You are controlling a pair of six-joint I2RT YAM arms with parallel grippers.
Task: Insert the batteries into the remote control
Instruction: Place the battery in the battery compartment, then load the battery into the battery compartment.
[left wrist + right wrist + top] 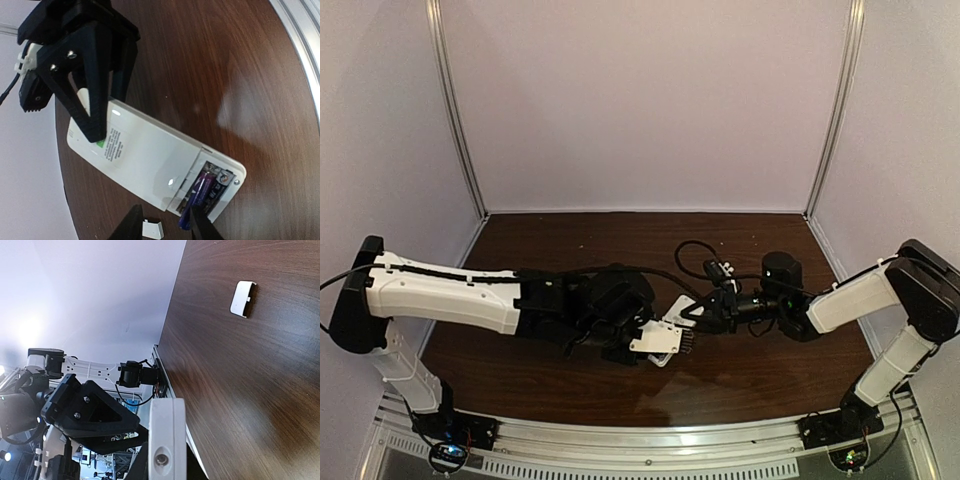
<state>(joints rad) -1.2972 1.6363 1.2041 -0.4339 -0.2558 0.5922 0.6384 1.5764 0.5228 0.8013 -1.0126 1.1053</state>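
- Near the middle of the desk, toward its near edge, the remote control is held back-up, its compartment uncovered.
- Right gripper is clamped on the remote's far end.
- Left gripper has its jaws apart, one finger touching the tilted purple battery.
- The other battery looks seated.
- Left to do: press the tilted one flat, then probably refit the cover.
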